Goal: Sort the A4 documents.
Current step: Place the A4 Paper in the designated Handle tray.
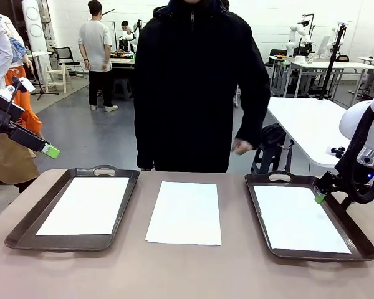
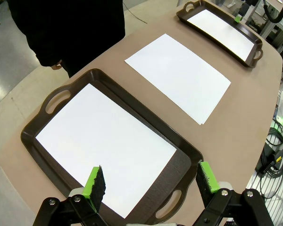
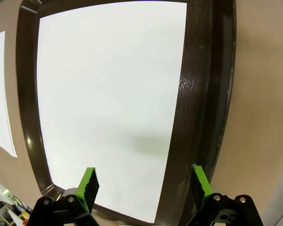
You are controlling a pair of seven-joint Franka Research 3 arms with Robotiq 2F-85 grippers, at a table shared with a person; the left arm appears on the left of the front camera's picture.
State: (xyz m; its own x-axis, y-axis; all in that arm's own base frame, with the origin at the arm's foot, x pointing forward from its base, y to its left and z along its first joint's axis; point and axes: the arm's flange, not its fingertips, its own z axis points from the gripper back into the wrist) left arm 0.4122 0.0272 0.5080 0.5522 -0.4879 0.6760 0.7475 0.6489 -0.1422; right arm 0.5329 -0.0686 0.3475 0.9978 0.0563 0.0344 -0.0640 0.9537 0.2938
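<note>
Both sets of jaws wide apart, nothing held.
The right gripper (image 3: 144, 183) hangs released close above the right A4 sheet (image 3: 108, 94) in the right tray (image 3: 198, 94). The left gripper (image 2: 151, 181) is released too, higher over the left A4 sheet (image 2: 104, 141) in the left tray (image 2: 37, 127). The loose A4 stack (image 1: 185, 212) lies on the table (image 1: 187, 274), with trays at its 9 and 3 o'clock and a person (image 1: 193, 87) at 12.

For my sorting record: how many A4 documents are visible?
3 A4 documents: one in the left tray, one on the table between trays, one in the right tray. Others may lie hidden underneath.
</note>
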